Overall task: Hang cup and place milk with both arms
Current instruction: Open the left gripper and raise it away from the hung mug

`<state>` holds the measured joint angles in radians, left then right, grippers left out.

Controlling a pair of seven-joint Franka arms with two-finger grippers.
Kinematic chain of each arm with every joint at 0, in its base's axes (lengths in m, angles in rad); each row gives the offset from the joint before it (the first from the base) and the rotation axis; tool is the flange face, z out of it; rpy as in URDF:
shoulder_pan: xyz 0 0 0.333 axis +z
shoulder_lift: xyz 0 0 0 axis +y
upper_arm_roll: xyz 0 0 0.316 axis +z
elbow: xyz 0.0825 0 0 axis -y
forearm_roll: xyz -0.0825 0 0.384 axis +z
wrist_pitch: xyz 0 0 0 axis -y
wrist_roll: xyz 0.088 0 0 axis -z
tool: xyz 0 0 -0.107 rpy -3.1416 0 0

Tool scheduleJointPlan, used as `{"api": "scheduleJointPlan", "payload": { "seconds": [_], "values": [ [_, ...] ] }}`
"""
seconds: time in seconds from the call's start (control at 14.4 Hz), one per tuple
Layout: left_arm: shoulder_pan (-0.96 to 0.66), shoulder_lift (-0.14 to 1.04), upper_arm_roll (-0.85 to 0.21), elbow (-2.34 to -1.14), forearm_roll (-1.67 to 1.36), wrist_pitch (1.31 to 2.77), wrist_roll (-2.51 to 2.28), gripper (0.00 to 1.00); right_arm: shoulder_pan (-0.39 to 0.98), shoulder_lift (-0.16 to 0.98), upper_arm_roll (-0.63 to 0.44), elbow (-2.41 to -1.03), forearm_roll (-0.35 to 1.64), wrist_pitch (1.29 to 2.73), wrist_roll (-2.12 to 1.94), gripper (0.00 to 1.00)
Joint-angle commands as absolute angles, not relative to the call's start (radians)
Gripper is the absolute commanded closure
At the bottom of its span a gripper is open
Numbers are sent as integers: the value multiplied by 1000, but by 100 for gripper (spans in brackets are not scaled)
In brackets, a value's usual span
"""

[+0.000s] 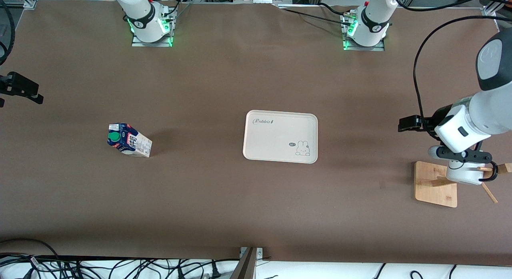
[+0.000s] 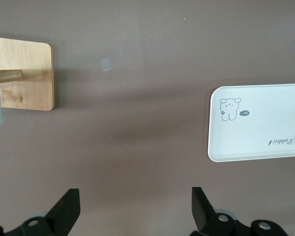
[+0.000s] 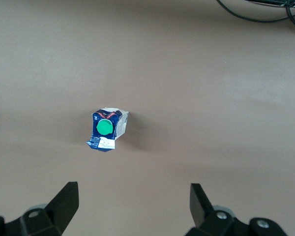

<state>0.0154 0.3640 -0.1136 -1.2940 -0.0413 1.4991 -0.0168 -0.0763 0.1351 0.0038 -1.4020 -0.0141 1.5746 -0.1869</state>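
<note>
1. Milk [image 1: 129,140] stands on the brown surface [image 1: 200,199] toward the right arm's end, well apart from the tray [image 1: 280,136], its green cap showing on the dark blue gabled top.
2. Seen from the right wrist, the carton [image 3: 107,129] stands upright beneath the right gripper [image 3: 132,206], off-centre between the fingers, so its long axis points up toward the camera.
3. The right gripper is spread wide with nothing in it; it hangs over the surface above the carton. In the front view only a dark part of that arm [image 1: 20,87] shows at the edge.
4. The cup [image 1: 466,173] sits on the wooden rack [image 1: 436,183] at the left arm's end, its black loop handle [image 1: 491,174] around a peg; it looks already hung.
5. The left gripper [image 1: 408,123] is high over the surface between rack and tray, fingers fully apart and empty; its wrist view shows the rack base [image 2: 24,73], the tray [image 2: 258,123] and bare surface below.
6. Judgement: the carton remains, and the right arm is far nearer. A straight descent, shifted slightly to centre the carton, should set the fingers either side of it.
7. The tray is the likely place for it, lying between the two arms.
</note>
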Motion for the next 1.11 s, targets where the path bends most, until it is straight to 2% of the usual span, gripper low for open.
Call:
{"api": "scheduleJointPlan", "payload": {
  "seconds": [0.0, 0.21, 0.35, 0.55, 0.83, 1.04],
  "values": [
    [15, 151, -100, -1625, -26, 1673, -20, 0, -91, 100, 23, -1445, -32, 1586, -179, 0],
    [-55, 22, -23, -1839, -26, 1808, -21, 0, -66, 83, 15, -1454, -40, 1585, -181, 0],
    [-113, -18, 55, -1905, -23, 1864, -23, 0, -66, 77, 12, -1462, -46, 1574, -166, 0],
    [-123, -14, 71, -1887, 79, 1888, -21, 0, -66, 55, 12, -1491, -67, 1563, -153, 0],
    [-120, 55, 115, -1761, 63, 1881, -9, 0, -69, 57, 12, -1496, -81, 1514, -152, 0],
    [-117, 52, 107, -1752, 22, 1838, -9, 0, -69, 63, 12, -1496, -74, 1514, -153, 0]
  ]
}}
